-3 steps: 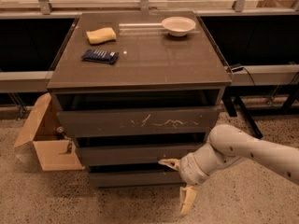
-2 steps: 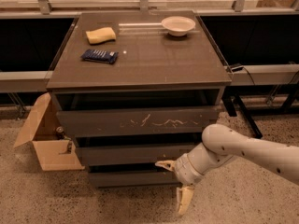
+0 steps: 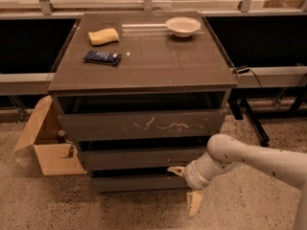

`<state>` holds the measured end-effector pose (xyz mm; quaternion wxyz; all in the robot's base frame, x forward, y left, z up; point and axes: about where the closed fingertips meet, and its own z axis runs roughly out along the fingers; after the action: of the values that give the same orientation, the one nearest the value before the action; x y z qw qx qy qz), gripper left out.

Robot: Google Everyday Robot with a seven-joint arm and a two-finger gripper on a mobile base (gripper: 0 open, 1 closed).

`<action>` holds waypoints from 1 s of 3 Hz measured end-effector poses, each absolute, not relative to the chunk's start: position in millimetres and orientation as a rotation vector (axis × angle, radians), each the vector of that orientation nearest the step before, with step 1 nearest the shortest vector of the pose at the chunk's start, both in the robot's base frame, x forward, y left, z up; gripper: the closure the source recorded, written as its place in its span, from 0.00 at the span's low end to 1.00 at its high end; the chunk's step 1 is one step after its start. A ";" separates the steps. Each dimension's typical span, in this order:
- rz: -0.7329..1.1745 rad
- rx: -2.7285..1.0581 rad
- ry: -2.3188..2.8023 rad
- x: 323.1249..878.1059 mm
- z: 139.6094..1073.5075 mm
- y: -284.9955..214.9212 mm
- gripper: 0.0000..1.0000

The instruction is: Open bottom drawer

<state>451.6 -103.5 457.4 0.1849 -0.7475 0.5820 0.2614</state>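
Observation:
The bottom drawer [image 3: 134,182] is the lowest, slimmest dark grey-brown front of the cabinet, and it sits closed and set back under the middle front [image 3: 139,158]. My gripper [image 3: 184,188] is at the drawer's right end, on the white arm reaching in from the right. One cream finger [image 3: 175,170] rests at the drawer's upper right edge; the other [image 3: 194,203] points down toward the floor. The fingers stand wide apart, holding nothing.
The big white-scratched top drawer front [image 3: 141,124] is above. On the cabinet top lie a yellow sponge [image 3: 103,36], a blue packet [image 3: 101,57] and a white bowl [image 3: 182,26]. An open cardboard box [image 3: 48,145] stands at the left. Black table legs [image 3: 249,119] are at the right.
My gripper and arm have moved down at the bottom drawer's front. The drawers have not moved.

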 end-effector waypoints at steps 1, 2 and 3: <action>0.683 -2.110 1.635 470.8 421.0 -124.7 0.00; 0.659 -2.092 1.695 490.5 367.6 -142.8 0.00; 0.682 -2.051 1.745 499.0 319.5 -150.7 0.00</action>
<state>499.0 -150.7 319.5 0.1811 -0.7261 0.6178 0.2413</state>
